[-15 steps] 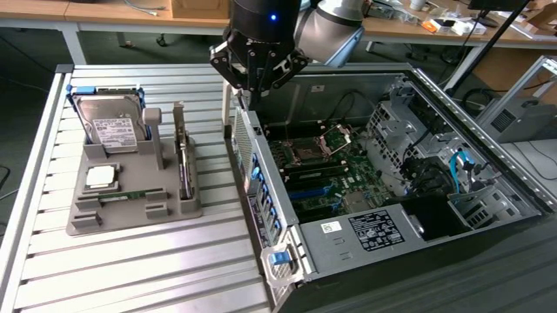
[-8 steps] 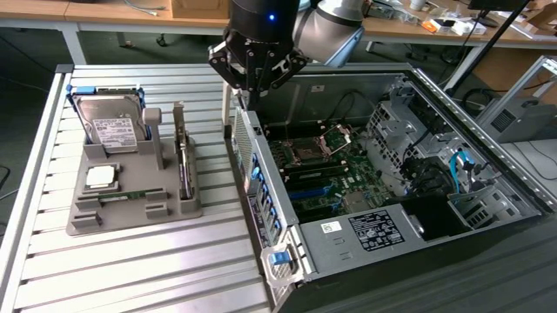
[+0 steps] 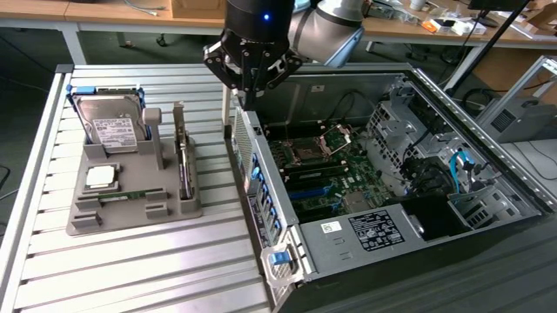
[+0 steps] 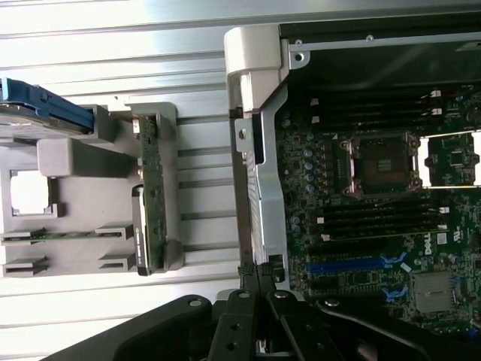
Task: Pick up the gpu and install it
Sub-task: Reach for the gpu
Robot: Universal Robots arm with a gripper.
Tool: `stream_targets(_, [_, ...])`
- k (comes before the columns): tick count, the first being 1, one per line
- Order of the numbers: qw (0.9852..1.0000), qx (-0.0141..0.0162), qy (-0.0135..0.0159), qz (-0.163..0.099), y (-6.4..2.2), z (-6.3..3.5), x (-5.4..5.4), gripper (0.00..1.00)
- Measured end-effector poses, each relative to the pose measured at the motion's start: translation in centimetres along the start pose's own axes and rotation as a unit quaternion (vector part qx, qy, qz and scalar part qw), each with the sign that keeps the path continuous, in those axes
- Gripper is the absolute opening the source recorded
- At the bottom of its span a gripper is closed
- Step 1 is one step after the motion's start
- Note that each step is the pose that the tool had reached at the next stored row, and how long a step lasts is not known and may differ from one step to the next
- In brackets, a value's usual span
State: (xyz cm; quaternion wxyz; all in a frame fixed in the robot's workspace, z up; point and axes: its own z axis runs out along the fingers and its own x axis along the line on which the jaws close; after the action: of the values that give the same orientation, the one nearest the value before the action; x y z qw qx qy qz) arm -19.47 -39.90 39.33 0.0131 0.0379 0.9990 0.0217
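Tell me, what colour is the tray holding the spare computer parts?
The tray is plain grey, seen best in the exterior view.

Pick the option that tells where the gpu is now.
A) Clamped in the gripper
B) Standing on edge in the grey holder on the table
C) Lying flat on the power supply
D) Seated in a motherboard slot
B: the gpu stands on edge in the grey holder on the table, while the shut gripper hangs above the computer case wall, holding nothing.

gpu (image 3: 182,166) (image 4: 149,188) | thin dark card, seemingly metal-ended | standing on edge | slotted in grey holder (image 3: 130,218)
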Motion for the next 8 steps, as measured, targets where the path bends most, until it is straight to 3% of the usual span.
stream_targets(8, [1.0000,0.0000,0.0000,0.000,-0.03,-0.01,0.39,0.11])
